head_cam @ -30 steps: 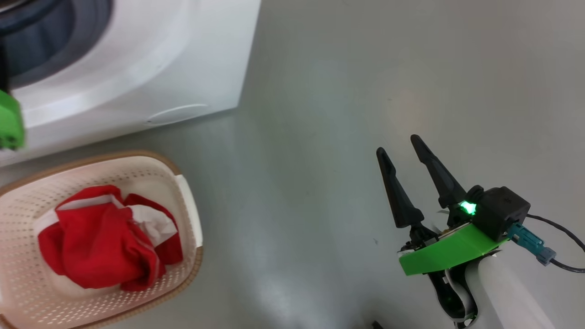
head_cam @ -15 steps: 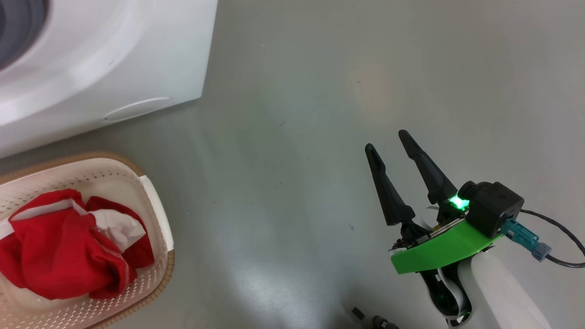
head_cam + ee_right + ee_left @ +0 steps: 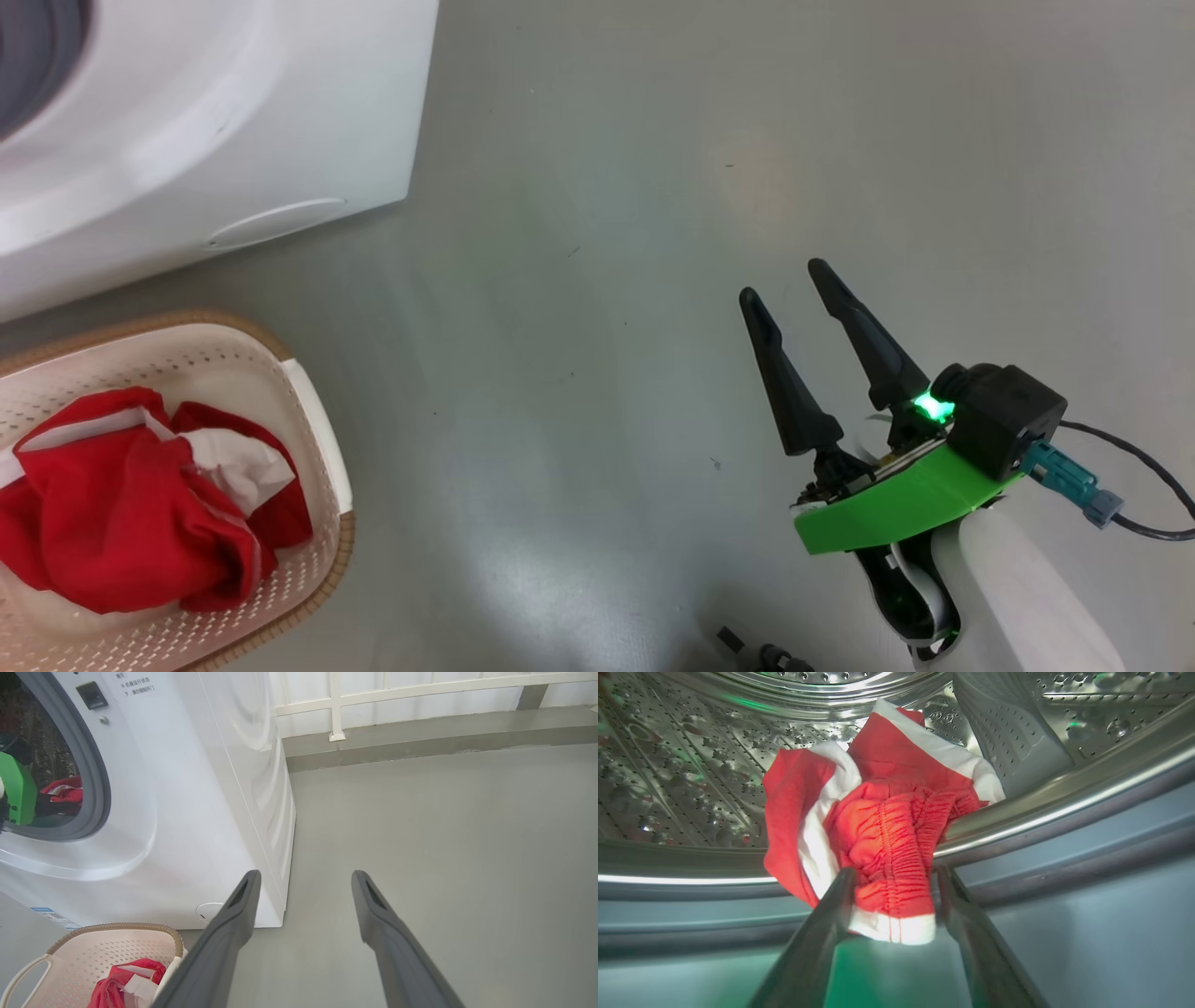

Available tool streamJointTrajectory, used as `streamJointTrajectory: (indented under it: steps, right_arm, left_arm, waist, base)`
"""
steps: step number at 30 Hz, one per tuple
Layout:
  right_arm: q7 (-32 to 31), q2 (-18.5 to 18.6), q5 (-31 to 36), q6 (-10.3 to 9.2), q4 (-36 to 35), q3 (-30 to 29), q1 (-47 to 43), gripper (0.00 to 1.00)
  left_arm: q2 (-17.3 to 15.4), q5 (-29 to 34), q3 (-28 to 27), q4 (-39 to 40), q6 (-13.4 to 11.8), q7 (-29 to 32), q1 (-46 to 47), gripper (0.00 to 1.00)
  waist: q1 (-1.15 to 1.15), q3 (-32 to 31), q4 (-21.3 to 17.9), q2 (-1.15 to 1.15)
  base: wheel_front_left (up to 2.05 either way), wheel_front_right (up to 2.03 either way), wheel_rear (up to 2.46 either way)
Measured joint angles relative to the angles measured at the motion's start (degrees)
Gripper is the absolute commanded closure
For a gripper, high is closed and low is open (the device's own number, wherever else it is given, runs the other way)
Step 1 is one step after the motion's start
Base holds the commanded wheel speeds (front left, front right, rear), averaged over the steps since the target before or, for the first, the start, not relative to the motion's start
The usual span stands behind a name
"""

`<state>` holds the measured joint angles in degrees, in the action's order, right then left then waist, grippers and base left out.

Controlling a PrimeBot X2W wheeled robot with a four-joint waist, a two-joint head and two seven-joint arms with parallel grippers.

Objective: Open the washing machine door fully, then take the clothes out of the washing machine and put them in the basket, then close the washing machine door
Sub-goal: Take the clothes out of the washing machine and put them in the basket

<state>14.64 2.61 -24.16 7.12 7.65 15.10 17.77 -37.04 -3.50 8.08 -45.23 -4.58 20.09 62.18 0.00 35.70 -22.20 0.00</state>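
Two red garments with white trim lie apart. At the far left of the head view, the first garment [image 3: 121,532] lies crumpled inside the basket [image 3: 210,359], which stands on the grey floor [image 3: 579,373] just in front of the washing machine [image 3: 233,112]. The second garment [image 3: 887,826] is in the machine, bunched at the front lip of the steel drum [image 3: 691,788] and spilling over its rim. The left tool [image 3: 895,877] reaches into that opening. Its fingers stand wide on either side of the bunched cloth. One finger touches the fabric and the other is just beside it, so no firm pinch shows. Further right, well clear of both machine and basket, the right tool [image 3: 782,283] hangs above bare floor with its two dark fingers spread wide and nothing between them.
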Motion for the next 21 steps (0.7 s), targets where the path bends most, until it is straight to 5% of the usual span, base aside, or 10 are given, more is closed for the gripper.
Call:
streamJointTrajectory:
  steps: [1,21]
  right_arm:
    - [0.0,0.0,0.0,0.00,0.0,0.0,0.1,0.00]
    - [0.0,0.0,1.4,0.00,0.4,-0.4,0.0,0.00]
  left_arm:
    - [0.0,0.0,0.0,0.0,0.0,0.0,0.0,1.00]
    - [2.6,-4.6,-1.0,4.0,-1.5,-6.5,-1.7,1.00]
  waist:
    - [0.00,0.0,0.0,0.00]
    - [0.00,-2.3,1.6,0.00]
  base:
    - [0.00,0.00,0.00]
    - [0.00,0.00,0.00]
